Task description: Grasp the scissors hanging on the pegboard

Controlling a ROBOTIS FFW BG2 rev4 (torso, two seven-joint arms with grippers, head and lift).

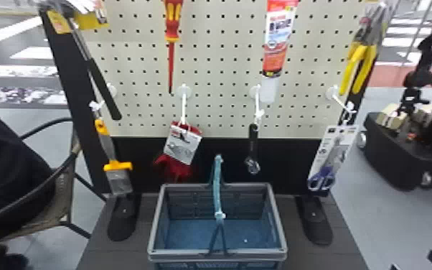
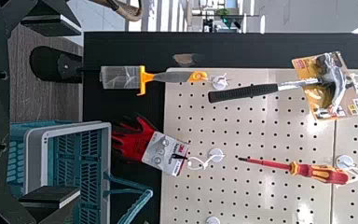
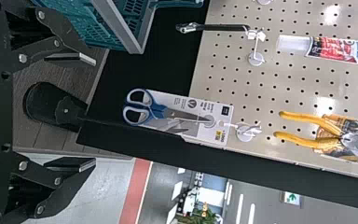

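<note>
Right hand: the right hand [image 3: 91, 112] had its two flat black fingers partly open and empty, facing the carded tool, probably so the card would fit between them.
Left hand: the left hand [image 2: 74, 112] was wide and also empty, facing the other end of the board (likely just waiting).
Bench: the dark wood-grain bench [image 1: 125, 255] carried the board's black feet, which kept the display upright.
Basket: the grey-rimmed blue plastic basket [image 1: 280, 233] sat centred below the hooks, handle raised, seemingly to receive picked tools.
Scissors: the blue-handled scissors on a white card [image 3: 168, 113] hung at the board's lower right corner, handles down, near the black side post and well apart from the fingers.
Hook: a white plastic hook [image 3: 244, 130] passed through the card's hole, so the card would probably have to slide off along it.
Pegboard: the beige perforated pegboard [image 1: 222, 64] spaced its tools apart, leaving room for fingers.
Neighbour: yellow-handled pliers [image 1: 358, 68] hung just above the scissors.
</note>
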